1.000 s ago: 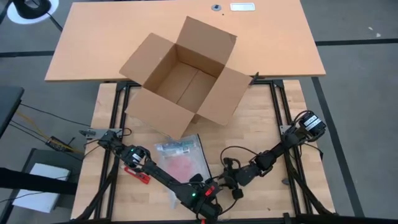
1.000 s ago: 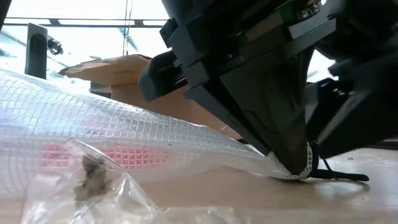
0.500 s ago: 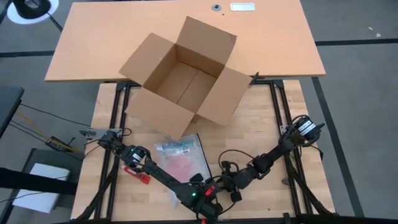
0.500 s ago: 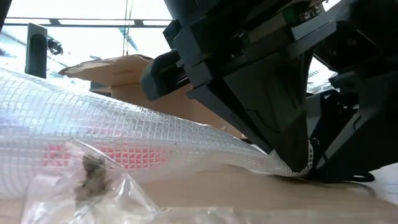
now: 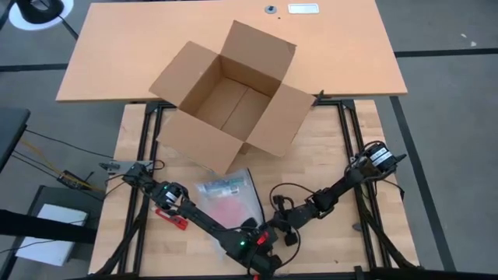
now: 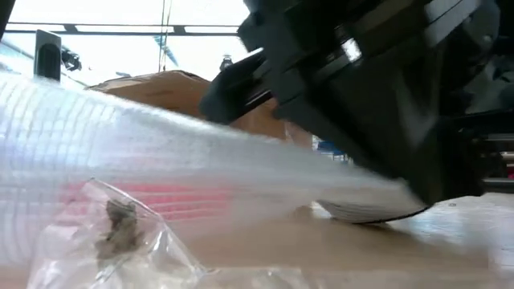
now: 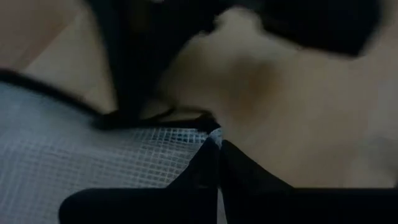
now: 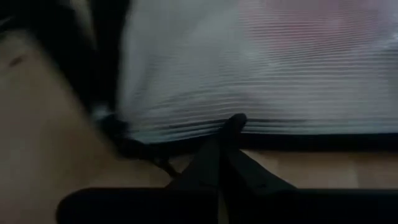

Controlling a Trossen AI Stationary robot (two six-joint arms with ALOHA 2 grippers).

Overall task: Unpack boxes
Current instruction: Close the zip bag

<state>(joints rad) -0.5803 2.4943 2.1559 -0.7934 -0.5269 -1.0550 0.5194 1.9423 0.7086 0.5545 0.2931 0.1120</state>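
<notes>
The brown cardboard box (image 5: 226, 97) stands open on the table's far half, all four flaps spread; its top shows in the low view (image 6: 152, 84). A clear mesh plastic bag (image 5: 231, 201) with something red inside lies in front of it, at the near middle. My left gripper (image 5: 261, 231) is shut on the bag's near right corner. My right gripper (image 5: 274, 225) is shut right beside it, at the bag's black-trimmed edge. A small crumpled clear wrapper (image 6: 112, 233) lies close to the low camera. My left gripper pinches the bag's corner (image 7: 213, 135) between its two shut fingers (image 7: 199, 168), coming from above and slanting down. That corner (image 6: 377, 210) is raised off the table, and the rest of the bag lies on it. My right gripper meets the bag's black-trimmed edge (image 8: 273, 142) with shut fingertips (image 8: 231, 124), coming low from the table's right side. How much of the edge sits between the fingers does not show.
A red-handled tool (image 5: 170, 218) lies at the near left beside the left arm. Black cables loop on the table by the right arm (image 5: 292, 190). The box's flaps overhang the gap between the two tabletops. Bare wood shows to the right of the box (image 5: 334, 148).
My right gripper has moved toward the table's left, along the bag's black edge toward the box, away from the left gripper and the bag's corner. The bag's near right corner has come up off the table in the left gripper, and the mesh has shifted, while the bag's far part stays down.
</notes>
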